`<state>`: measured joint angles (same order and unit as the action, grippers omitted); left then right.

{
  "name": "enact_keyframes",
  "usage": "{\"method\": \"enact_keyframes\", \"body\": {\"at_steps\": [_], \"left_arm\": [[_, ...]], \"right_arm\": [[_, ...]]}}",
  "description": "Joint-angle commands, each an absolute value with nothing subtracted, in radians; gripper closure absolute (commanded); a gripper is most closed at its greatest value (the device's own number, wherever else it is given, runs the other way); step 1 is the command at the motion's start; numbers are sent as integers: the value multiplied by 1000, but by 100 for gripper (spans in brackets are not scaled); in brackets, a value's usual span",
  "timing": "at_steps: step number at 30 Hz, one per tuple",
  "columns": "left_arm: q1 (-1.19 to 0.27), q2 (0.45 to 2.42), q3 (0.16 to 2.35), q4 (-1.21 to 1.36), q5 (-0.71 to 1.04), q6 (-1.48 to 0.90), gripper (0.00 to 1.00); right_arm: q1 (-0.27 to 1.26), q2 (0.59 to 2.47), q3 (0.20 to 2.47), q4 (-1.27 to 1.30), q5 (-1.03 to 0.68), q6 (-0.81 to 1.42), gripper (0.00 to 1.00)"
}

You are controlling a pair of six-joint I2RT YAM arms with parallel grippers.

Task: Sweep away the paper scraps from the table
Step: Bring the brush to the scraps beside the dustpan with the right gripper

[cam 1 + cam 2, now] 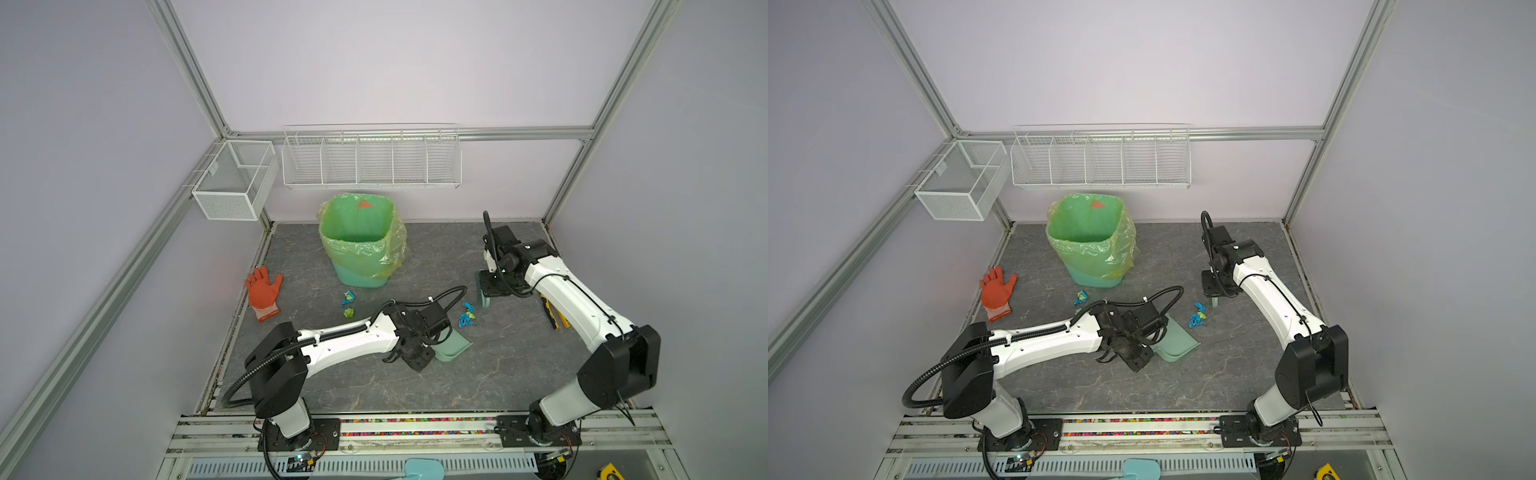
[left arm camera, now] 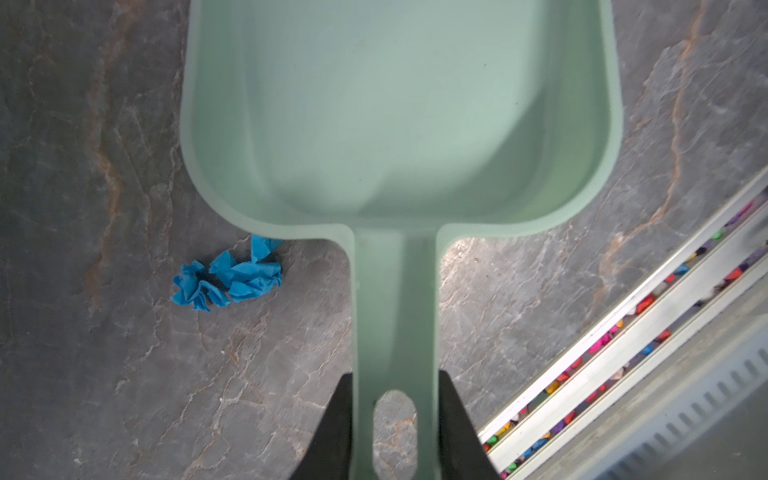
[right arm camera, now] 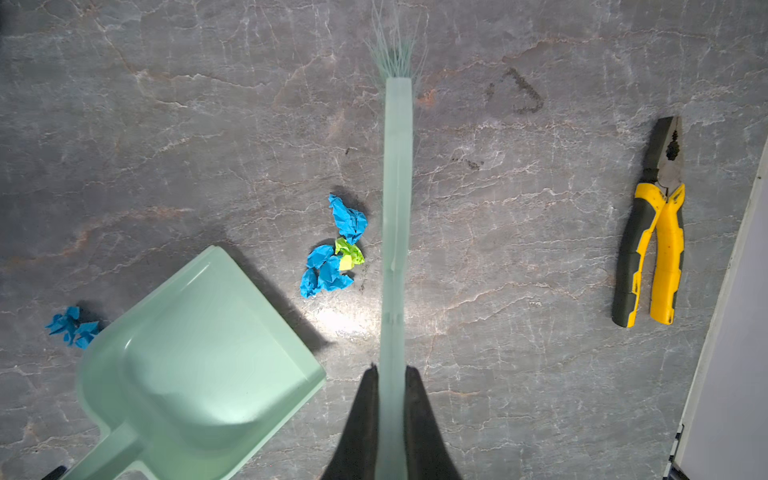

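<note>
My left gripper (image 2: 395, 374) is shut on the handle of a mint-green dustpan (image 1: 454, 347), whose pan (image 2: 395, 104) holds nothing. A blue paper scrap (image 2: 228, 276) lies beside the pan's back corner. My right gripper (image 3: 392, 368) is shut on a pale green brush (image 3: 397, 208) with its bristles (image 3: 392, 50) far from the jaws. A blue and lime cluster of paper scraps (image 3: 334, 249) lies on the table (image 1: 457, 382) between the brush (image 1: 484, 297) and the dustpan's mouth. Two more scraps, one blue (image 1: 348, 297) and one green (image 1: 348, 312), lie in front of the bin.
A teal bin with a green bag (image 1: 359, 241) stands at the back centre. An orange-red glove (image 1: 262, 291) lies at the left edge. Yellow-handled pliers (image 3: 654, 249) lie near the right edge, under my right arm. Wire baskets (image 1: 372, 160) hang on the back wall.
</note>
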<state>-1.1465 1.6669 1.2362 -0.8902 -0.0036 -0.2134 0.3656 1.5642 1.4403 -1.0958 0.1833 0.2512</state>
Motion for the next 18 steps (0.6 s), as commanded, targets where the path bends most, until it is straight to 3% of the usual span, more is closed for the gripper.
{"method": "enact_keyframes", "body": {"at_steps": [1, 18], "left_arm": [[-1150, 1690, 1277, -887, -19, -223, 100], [-1140, 1783, 1337, -910, -40, -215, 100]], "right_arm": [[385, 1572, 1444, -1082, 183, 213, 93], [511, 1620, 1373, -1081, 206, 144, 93]]}}
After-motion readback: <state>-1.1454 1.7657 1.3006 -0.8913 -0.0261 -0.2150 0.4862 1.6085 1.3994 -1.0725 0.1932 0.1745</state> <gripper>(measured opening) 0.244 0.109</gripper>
